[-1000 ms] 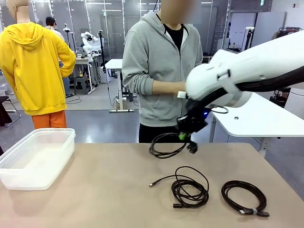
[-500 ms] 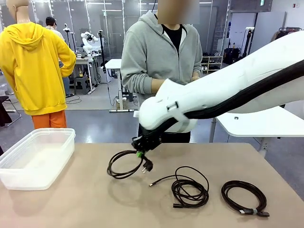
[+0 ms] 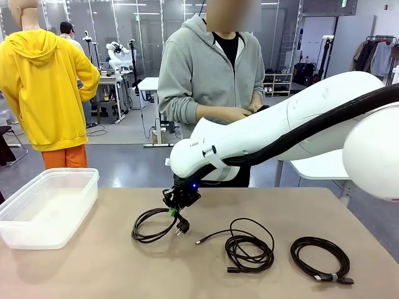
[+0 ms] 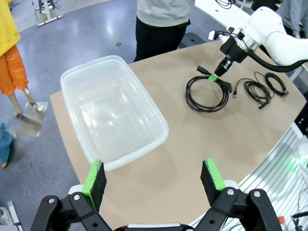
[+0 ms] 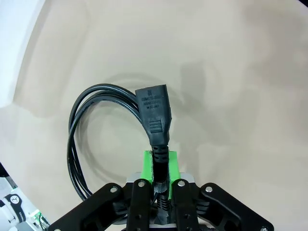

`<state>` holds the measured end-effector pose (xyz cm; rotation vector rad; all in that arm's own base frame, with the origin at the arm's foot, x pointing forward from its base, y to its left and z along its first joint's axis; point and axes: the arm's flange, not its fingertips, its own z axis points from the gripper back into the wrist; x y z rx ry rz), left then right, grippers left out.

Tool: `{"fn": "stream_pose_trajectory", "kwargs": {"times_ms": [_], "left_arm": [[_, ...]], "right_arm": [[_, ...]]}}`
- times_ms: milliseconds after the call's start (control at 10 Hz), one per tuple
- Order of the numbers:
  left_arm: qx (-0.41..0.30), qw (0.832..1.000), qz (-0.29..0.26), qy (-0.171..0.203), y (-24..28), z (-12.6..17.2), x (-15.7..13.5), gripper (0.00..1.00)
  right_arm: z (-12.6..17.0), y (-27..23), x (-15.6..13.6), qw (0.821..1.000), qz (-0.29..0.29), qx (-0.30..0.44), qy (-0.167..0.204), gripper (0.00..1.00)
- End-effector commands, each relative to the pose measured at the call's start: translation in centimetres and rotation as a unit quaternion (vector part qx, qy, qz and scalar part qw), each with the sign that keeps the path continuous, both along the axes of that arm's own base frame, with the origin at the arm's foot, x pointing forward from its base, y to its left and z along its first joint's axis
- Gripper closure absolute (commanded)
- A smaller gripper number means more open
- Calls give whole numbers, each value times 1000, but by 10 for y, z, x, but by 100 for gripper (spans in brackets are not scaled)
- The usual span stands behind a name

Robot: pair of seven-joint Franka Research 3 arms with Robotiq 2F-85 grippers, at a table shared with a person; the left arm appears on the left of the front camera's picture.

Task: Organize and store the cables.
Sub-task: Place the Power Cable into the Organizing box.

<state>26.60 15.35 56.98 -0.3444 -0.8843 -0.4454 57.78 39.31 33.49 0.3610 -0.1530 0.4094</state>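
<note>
The right gripper (image 3: 174,212) is clamped on a coiled black cable (image 3: 149,225). In the right wrist view the green pads (image 5: 161,163) are pressed against the cord just behind its black plug (image 5: 154,109). The plug sticks out past the fingertips, and the loops (image 5: 79,130) hang off to one side. This cable is outside the clear plastic bin (image 3: 62,218), a short way off its right-hand end. The coil is low on the tan worktop (image 3: 93,268) and looks to be touching it. The right arm reaches across the middle of the worktop toward the bin and ends short of it.

Farther from the bin on the same side lies a second cable (image 3: 250,249). It is a looser coil, and one thin end trails back toward the bin. Farthest from the bin is a third cable (image 3: 319,258), a neat oval coil bound by a small tie (image 3: 335,277). The three cables lie apart from one another.

The left gripper (image 4: 154,175) hangs above the near edge of the worktop on the robot's side of the bin. Its pads (image 4: 95,178) are spread wide with nothing between them. In the left wrist view the bin's rim (image 4: 162,129) lies just beyond the fingertips, and the other two cables (image 4: 255,91) (image 4: 275,83) lie well past it.

A person (image 3: 212,81) in a grey hoodie stands across the worktop, to the right of the bin, with both hands together at waist height.
</note>
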Motion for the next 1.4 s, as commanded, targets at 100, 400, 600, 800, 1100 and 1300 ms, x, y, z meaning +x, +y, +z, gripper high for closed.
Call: {"fn": "stream_pose_trajectory", "kwargs": {"times_ms": [100, 400, 600, 800, 1100, 1300], "left_arm": [[1, 1000, -6, -4, 0, 0, 0, 0], [1, 1000, -6, -4, 0, 0, 0, 0], [1, 1000, -6, -4, 0, 0, 0, 0], [1, 1000, -6, -4, 0, 0, 0, 0], [1, 1000, -6, -4, 0, 0, 0, 0], [1, 1000, -6, -4, 0, 0, 0, 0]], "right_arm": [[9, 11, 0, 1000, -14, -16, 9, 61], [12, 10, -2, 999, -12, -28, 11, 13], [16, 7, -1, 999, -9, -35, 14, 0], [39, -11, -2, 1000, 0, -24, -1, 0], [104, -72, -9, 999, 47, 12, -20, 0], [141, -129, -21, 996, 64, -16, -58, 0]]}}
